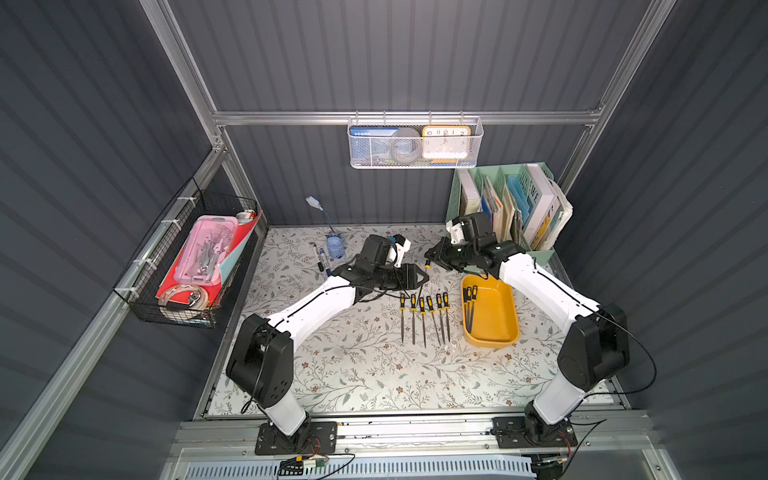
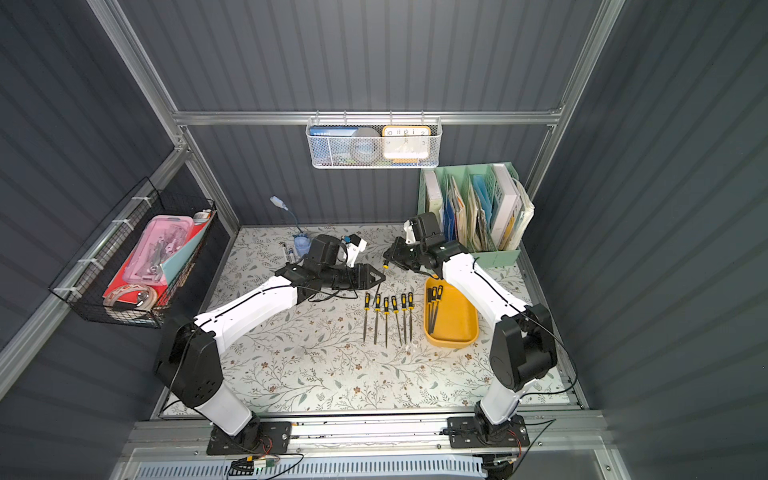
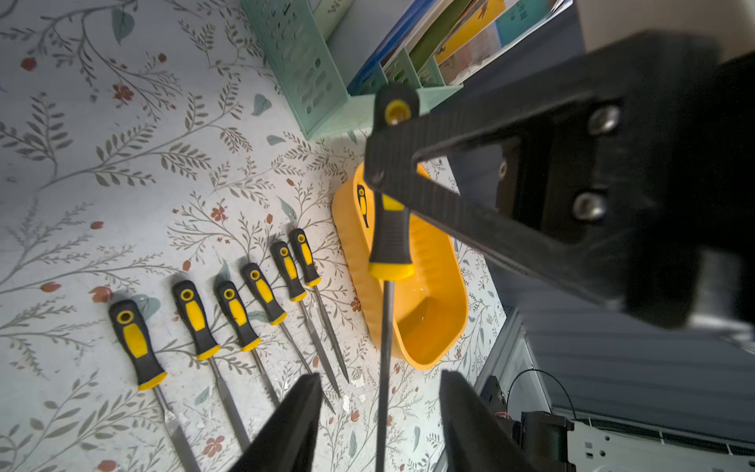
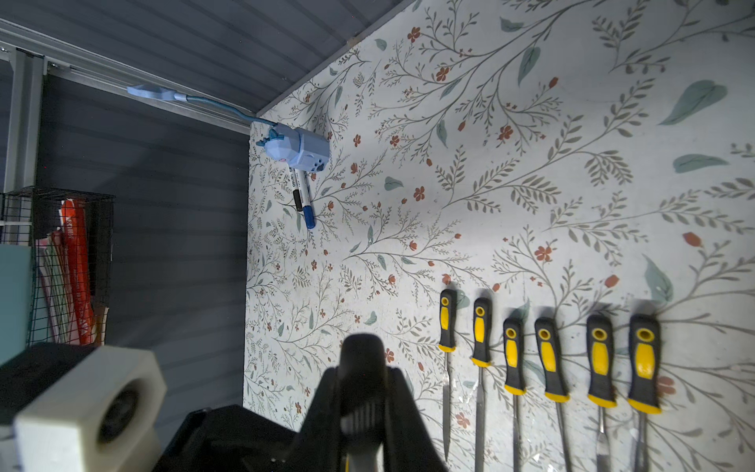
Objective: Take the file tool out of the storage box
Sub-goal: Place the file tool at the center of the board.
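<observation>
My right gripper is clamped on the black-and-yellow handle of a file tool, which hangs in the air with its shaft passing between the fingers of my left gripper. Those jaws stand apart, with a gap on each side of the shaft. The file tool is out of the storage box, above the table near the box's far end; other files lie in the box, and a row of six lies just beside it.

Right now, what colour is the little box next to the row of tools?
The box is mustard yellow, clearest in a top view.
</observation>
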Action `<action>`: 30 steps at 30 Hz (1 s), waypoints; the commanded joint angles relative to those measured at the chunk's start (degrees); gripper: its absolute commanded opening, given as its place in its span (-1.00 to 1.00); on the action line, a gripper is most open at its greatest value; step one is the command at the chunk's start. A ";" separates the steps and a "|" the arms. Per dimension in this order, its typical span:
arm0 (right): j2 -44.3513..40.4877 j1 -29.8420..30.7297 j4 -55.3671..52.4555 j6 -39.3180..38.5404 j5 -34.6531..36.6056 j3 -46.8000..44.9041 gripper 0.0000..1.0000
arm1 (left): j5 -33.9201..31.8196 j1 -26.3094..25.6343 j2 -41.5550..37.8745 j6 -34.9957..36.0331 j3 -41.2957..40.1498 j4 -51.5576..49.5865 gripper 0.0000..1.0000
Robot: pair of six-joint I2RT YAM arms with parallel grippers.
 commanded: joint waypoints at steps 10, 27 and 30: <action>0.55 0.34 1.19 0.16 -1.06 0.42 -1.00 | -2.36 -0.90 1.57 1.93 3.64 -2.26 -1.00; -2.12 -5.54 -3.22 -1.65 5.87 -1.84 0.12 | -24.80 -0.93 -2.54 -4.43 -2.52 -12.13 -1.00; -3.67 -6.97 -5.67 -2.92 6.98 -3.23 0.12 | -25.56 -0.92 -1.68 -6.37 -6.10 -11.45 -1.00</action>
